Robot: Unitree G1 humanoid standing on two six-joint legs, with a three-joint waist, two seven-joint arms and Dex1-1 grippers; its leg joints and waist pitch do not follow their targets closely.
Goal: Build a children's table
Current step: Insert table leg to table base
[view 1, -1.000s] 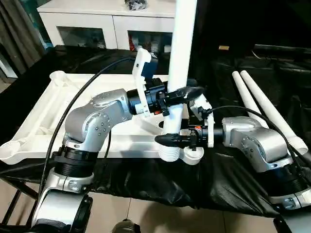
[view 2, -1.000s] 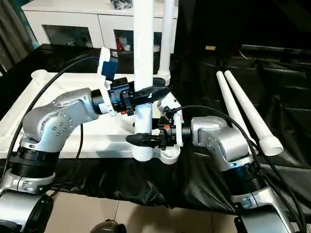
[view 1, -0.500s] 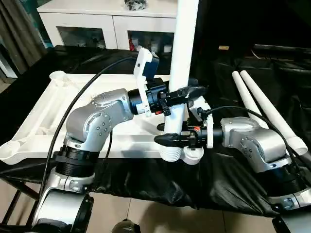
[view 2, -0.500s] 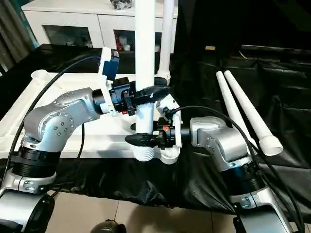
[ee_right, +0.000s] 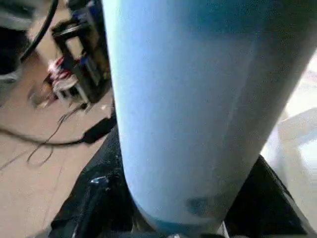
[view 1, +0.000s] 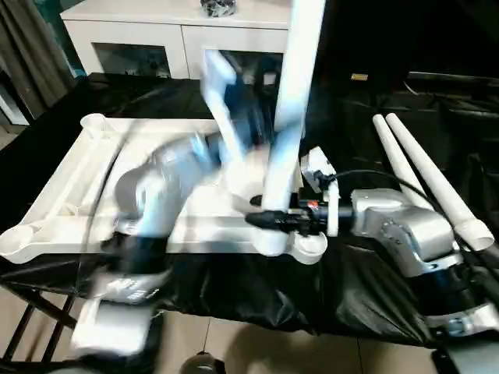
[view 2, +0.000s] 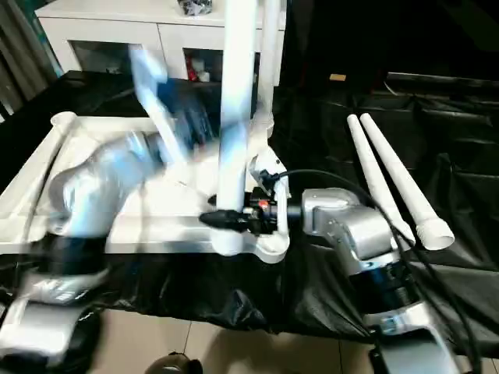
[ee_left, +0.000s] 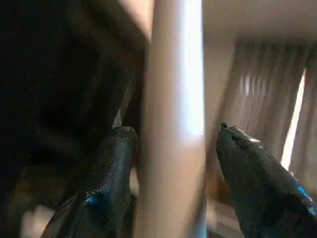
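The children's table lies upside down as a white ribbed top [view 1: 70,179] on black cloth. One white leg [view 1: 292,93] is held upright in the air beside the top's near right corner socket [view 1: 308,248]. My right gripper [view 1: 273,220] is shut on this leg just above its lower end, and its black fingers [ee_right: 99,198] hug the leg closely. My left gripper [ee_left: 176,131] is open around the same leg higher up, with a gap showing beside one finger [ee_left: 247,168]. The left arm [view 1: 168,175] is blurred with motion. A second leg [view 2: 269,47] stands upright behind.
Two loose white legs [view 1: 421,171] lie side by side on the black cloth [view 1: 351,296] to the right. A white glass-doored cabinet [view 1: 156,31] stands behind the work. The cloth's front edge runs just below the table top.
My left gripper has opened off the upright leg, and the left arm is now swinging, blurred. My right gripper stays clamped low on the leg.
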